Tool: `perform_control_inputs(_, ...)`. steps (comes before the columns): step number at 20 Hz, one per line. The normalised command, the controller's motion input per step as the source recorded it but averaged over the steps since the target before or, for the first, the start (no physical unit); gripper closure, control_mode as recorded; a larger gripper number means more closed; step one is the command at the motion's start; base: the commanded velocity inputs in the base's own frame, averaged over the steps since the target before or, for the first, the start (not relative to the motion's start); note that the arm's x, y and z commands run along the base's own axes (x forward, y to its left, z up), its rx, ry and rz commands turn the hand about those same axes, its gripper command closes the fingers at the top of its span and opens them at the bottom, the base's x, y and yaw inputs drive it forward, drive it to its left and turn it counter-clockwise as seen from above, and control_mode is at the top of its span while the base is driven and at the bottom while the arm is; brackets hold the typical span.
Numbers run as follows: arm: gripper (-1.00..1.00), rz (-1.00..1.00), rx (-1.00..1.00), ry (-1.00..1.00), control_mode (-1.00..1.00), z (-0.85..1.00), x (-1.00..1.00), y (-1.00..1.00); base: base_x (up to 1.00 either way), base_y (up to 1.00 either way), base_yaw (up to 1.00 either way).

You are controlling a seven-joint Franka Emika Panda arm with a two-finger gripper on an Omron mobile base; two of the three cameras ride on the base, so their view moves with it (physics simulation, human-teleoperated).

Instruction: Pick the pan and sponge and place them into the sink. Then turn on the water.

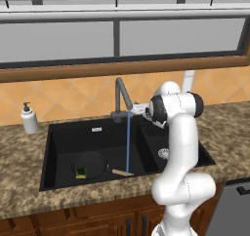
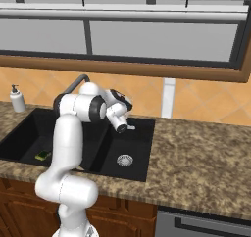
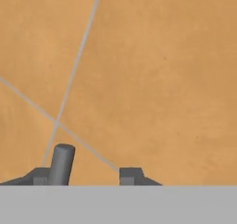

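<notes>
Both items in sink (image 1: 58,147), water (image 1: 128,142) running.
Pincer (image 3: 90,172) apart, empty by faucet (image 1: 121,98); back off without bumping lever.

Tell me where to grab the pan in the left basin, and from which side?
Take the pan by its slim straight handle, which sticks out right toward the water stream. Come from above: the pan lies flat on the sink floor, and the sponge sits on its left.

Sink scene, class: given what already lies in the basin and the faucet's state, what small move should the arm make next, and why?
Probably just back the gripper away: pan and sponge lie in the sink, and water runs.
</notes>
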Motion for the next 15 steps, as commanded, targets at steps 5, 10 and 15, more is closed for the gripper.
perform_control_inputs(5,1.00,-0.06,-0.01,0.08,-1.00,-0.58,0.00,-0.69,0.00,0.00,0.00)
perform_control_inputs(10,1.00,0.00,0.00,0.03,-1.00,-0.24,0.00,-0.27,0.00,0.00,0.00)
perform_control_inputs(15,1.00,0.00,0.04,0.00,-1.00,-0.02,0.00,-0.17,0.00,0.00,0.00)
